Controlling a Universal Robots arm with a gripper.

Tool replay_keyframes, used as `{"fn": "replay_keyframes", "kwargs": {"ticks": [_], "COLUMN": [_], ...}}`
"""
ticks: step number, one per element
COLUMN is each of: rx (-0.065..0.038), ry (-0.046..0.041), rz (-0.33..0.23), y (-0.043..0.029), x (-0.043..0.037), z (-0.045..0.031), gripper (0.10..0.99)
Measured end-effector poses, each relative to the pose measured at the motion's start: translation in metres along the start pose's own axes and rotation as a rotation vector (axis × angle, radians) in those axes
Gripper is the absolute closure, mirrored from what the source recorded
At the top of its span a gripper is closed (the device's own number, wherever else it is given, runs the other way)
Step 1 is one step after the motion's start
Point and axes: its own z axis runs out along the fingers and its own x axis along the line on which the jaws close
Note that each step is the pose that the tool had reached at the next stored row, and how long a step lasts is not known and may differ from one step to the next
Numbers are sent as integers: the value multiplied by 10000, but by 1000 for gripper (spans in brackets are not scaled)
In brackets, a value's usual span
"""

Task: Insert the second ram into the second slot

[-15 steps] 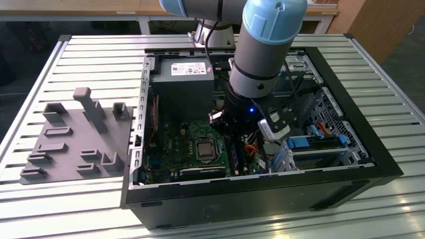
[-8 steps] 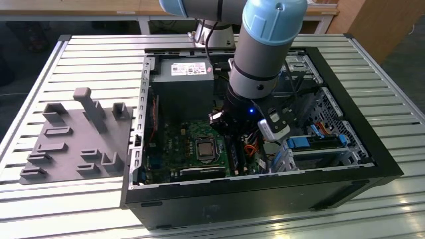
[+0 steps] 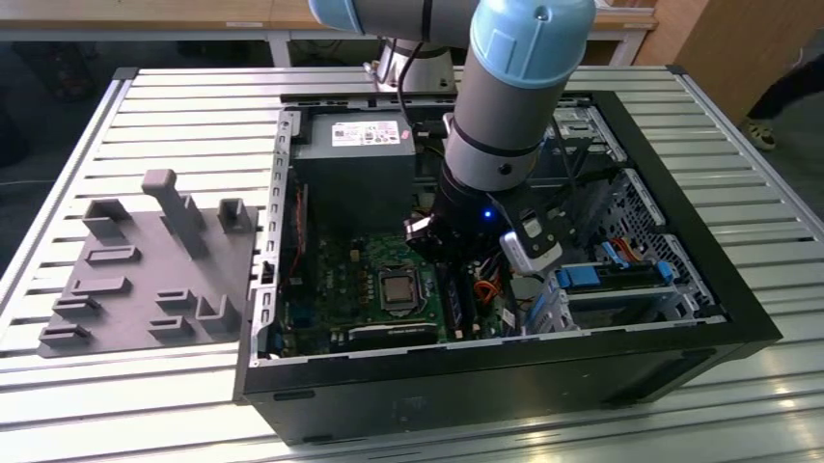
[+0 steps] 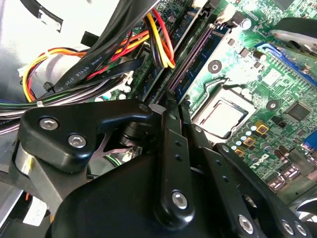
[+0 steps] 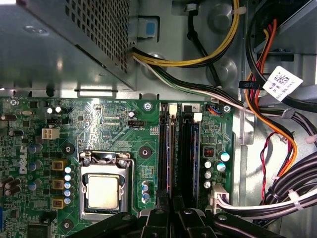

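The claw (image 5: 172, 201) is down inside the computer case (image 3: 721, 280), poised over the memory slots (image 5: 188, 153) that run along the edge of the motherboard (image 5: 124, 129) nearest the cable bundle (image 5: 277, 124), just beside the processor socket (image 5: 104, 183). Its fingers are drawn together to a hairline gap. A thin strip comes out from between them and lies along one slot, so they appear to be clamped on the second ram (image 5: 168, 153) (a reading, since the stick shows edge-on only).

The step in hand looks like the insertion itself: the stick is lined up with a slot and at or in its mouth. How deep it sits cannot be told, nor whether the end latches have closed. The dark slot just beside it, on the cable side, looks empty.

Finishing this step would call for a straight push down along the slot's line. It also needs the stick kept upright and parallel to the slot, because a small tilt could jam a board this thin.

The stick itself shows as a narrow blue-edged line, long as the slot, with its faces hidden.
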Motion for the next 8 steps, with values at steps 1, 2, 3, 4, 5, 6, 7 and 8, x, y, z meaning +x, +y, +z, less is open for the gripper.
{"fn": "replay_keyframes", "kwargs": {"ticks": [1, 2, 3, 4, 5, 6, 7, 8], "rx": [1, 0, -3, -8, -10, -11, -12, -15], "ry": [0, 0, 0, 0, 0, 0, 0, 0], "rz": [0, 0, 0, -1, -1, -1, 0, 0], "y": [0, 0, -1, -1, -1, -1, -1, -1], "x": [0, 0, 0, 0, 0, 0, 0, 0], "z": [0, 0, -1, -1, -1, -1, 0, 0], "gripper": [949, 949, 949, 949, 949, 949, 949, 949]}}
